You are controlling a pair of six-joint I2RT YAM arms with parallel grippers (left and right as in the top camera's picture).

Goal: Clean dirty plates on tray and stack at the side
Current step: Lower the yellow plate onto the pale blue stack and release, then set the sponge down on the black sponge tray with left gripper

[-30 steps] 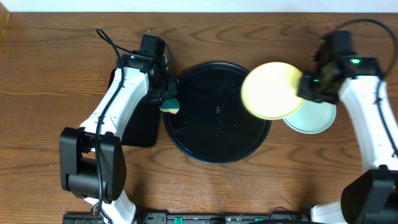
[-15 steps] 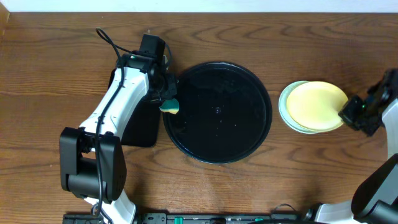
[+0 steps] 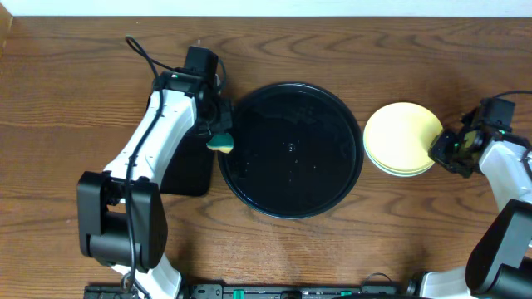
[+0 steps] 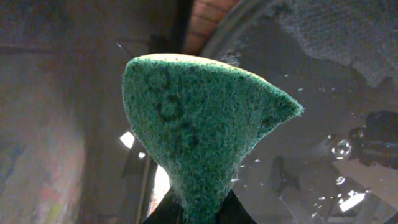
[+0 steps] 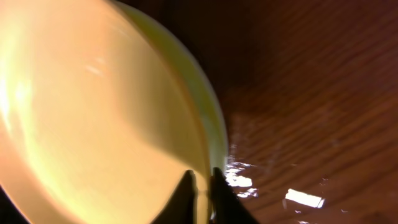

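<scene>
The pale yellow plate (image 3: 401, 137) lies on top of a stack of plates on the wood table, right of the round black tray (image 3: 291, 149); a pale rim shows under it at its lower edge. My right gripper (image 3: 439, 149) is opening at the yellow plate's right rim; in the right wrist view the fingers (image 5: 219, 193) are at the rim of the yellow plate (image 5: 93, 118). My left gripper (image 3: 218, 133) is shut on a green and yellow sponge (image 3: 221, 143) at the tray's left rim. The sponge (image 4: 199, 118) is in the middle of the left wrist view. The tray holds no plates.
A smaller rectangular black tray (image 3: 187, 170) lies under my left arm, left of the round tray. Water drops glint on the round tray's wet surface (image 4: 336, 149). Bare wood table lies around the stack.
My right gripper carried the yellow plate from above the tray's right edge to the stack, then shifted it slightly left on the stack. The left gripper and sponge barely moved.
</scene>
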